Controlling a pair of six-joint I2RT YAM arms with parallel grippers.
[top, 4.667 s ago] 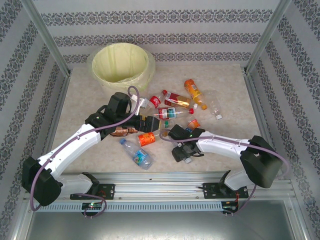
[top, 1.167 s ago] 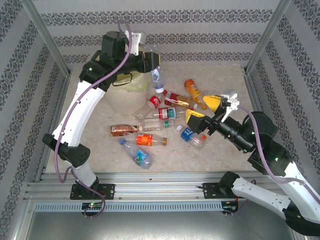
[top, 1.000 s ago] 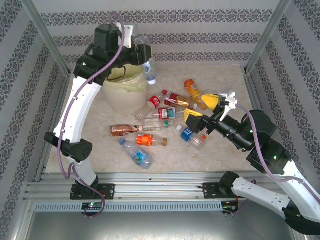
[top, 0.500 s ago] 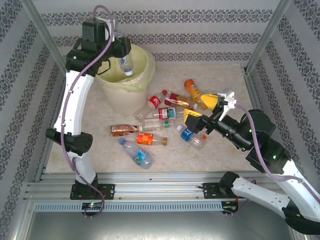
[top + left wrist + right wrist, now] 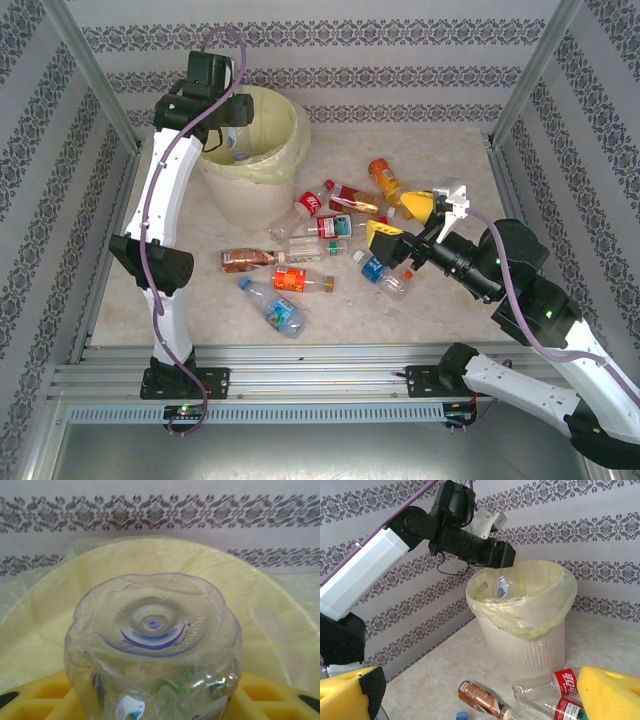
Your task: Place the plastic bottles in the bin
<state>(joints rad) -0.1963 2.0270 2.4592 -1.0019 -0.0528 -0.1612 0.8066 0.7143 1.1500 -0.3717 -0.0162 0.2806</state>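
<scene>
Bottles [image 5: 292,280] litter table [image 5: 460,180] centre; right fingers [image 5: 384,236] spread wide and empty at their 3 o'clock, poised for a next pick. Left fingers [image 5: 35,702] clamp clear bottle [image 5: 152,640] over bin [image 5: 240,200] mouth at table's 11 o'clock, so letting go should drop it inside.

We're looking at a robot test cell, a lab rig dressed up as a room. Aluminium posts [image 5: 92,75] rise at upper left and upper right, with damask wallpaper panels [image 5: 330,40] on three sides. A marble-look tabletop [image 5: 460,180] fills the middle. Along the bottom, a slotted metal rail [image 5: 320,372] carries two arm bases [image 5: 175,385]. Plastic bottles [image 5: 290,278] and a lined bin [image 5: 240,198] serve as props.
</scene>
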